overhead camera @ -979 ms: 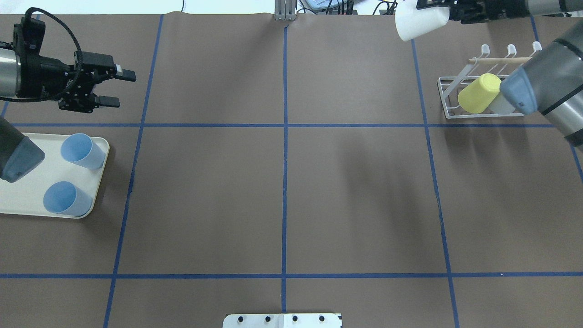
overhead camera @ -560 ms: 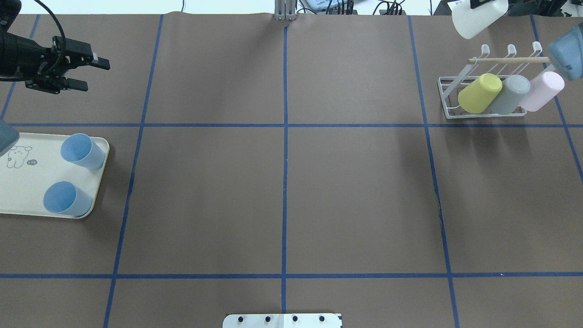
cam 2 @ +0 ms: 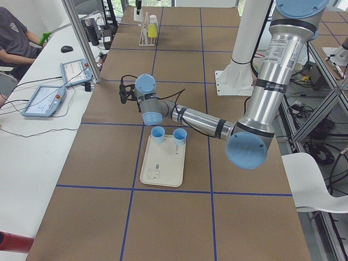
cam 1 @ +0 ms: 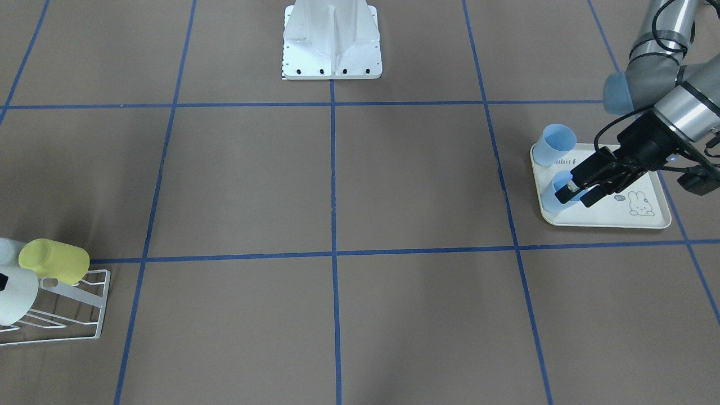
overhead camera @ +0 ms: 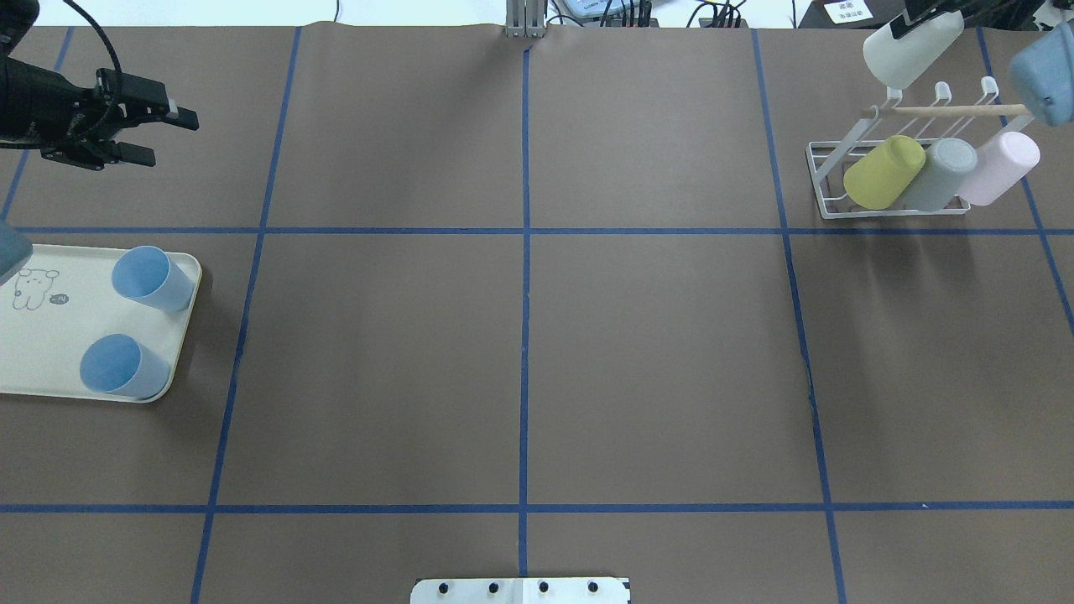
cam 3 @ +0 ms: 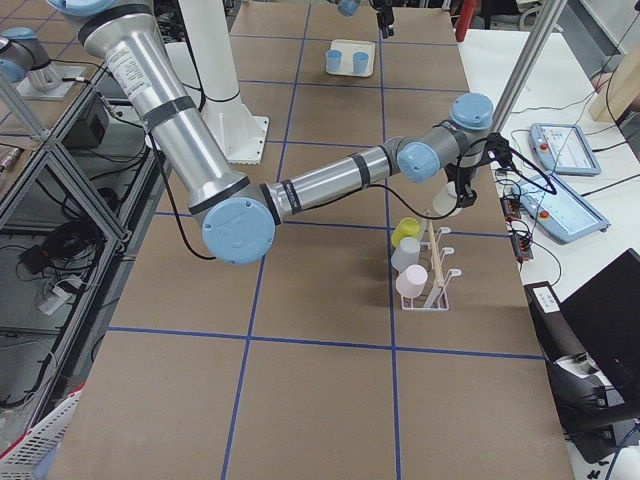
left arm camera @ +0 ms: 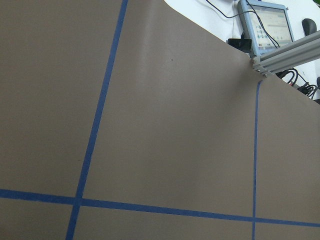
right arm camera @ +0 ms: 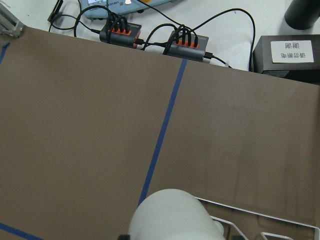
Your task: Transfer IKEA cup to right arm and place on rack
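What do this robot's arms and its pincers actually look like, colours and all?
The left arm and right arm are round silver tubes with black bands and small printed labels, linked by joints with pale blue caps. The left gripper is black, with two flat, straight fingers and a black cable looping behind it. The right gripper, also black, barely shows.

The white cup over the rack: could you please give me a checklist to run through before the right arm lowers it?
1. The right pincer is shut on the white cup: ok.
2. The white cup hangs above the rack, on the side of its far prongs: ok.
3. The far prongs are bare: ok.
4. The white cup's mouth is lined up with one prong: cannot tell.
5. The yellow cup, grey cup and pink cup sit in the near row, apart from the white cup: ok.
6. The left pincer is open, empty and far from the rack: ok.
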`<state>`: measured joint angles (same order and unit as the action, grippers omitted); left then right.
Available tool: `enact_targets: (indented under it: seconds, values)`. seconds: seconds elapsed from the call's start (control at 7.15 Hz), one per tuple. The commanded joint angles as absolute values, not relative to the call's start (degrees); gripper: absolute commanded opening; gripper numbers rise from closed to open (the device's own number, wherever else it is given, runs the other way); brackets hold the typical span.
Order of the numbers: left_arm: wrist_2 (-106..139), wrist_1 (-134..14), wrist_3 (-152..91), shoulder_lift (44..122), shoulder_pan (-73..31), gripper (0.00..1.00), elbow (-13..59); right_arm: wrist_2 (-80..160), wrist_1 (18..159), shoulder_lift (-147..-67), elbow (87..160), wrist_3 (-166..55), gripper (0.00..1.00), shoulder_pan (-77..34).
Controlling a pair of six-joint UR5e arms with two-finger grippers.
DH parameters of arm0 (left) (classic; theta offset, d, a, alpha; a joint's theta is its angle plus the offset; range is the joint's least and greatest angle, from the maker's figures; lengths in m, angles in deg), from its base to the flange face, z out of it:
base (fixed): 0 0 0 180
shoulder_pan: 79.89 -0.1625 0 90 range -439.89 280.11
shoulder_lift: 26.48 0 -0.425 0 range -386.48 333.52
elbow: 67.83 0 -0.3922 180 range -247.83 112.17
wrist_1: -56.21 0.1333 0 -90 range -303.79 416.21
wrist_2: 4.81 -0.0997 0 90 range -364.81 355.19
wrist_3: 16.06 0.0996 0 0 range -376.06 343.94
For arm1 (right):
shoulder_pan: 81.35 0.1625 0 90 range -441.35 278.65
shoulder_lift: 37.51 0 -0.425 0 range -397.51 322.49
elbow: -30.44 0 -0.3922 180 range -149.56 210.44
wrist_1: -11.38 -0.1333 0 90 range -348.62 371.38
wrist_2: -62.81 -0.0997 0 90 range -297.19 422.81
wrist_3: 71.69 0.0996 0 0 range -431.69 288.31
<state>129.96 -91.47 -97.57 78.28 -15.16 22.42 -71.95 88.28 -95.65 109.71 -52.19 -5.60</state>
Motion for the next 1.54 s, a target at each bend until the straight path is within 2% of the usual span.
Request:
enact_targets:
  seconds: [0.0, 0.28, 0.56, 0.7, 1.12, 1.4]
  values:
    - [129.84, -91.45, -97.54, 78.28, -15.12, 1.00, 22.52, -69.82, 88.81, -94.64, 106.13, -54.72, 0.30, -5.93]
    - [129.75, -91.45, -97.54, 78.28, -15.12, 1.00, 22.61, -69.37, 88.55, -95.33, 105.32, -54.64, 0.30, -7.07]
    - [129.75, -91.45, -97.54, 78.28, -15.12, 1.00, 22.70, -67.63, 88.55, -95.34, 104.62, -54.64, 0.36, -8.57]
    - [129.75, -91.45, -97.54, 78.02, -15.12, 1.00, 22.87, -66.92, 88.55, -95.34, 103.92, -54.64, 0.44, -8.57]
    - [129.66, -91.53, -97.19, 77.14, -14.86, 1.00, 23.05, -66.82, 88.46, -94.81, 102.60, -54.47, 0.98, -9.54]
    - [129.57, -91.45, -92.47, 74.69, -14.77, 1.00, 23.14, -67.09, 88.55, -94.73, 102.60, -54.38, 0.98, -9.45]
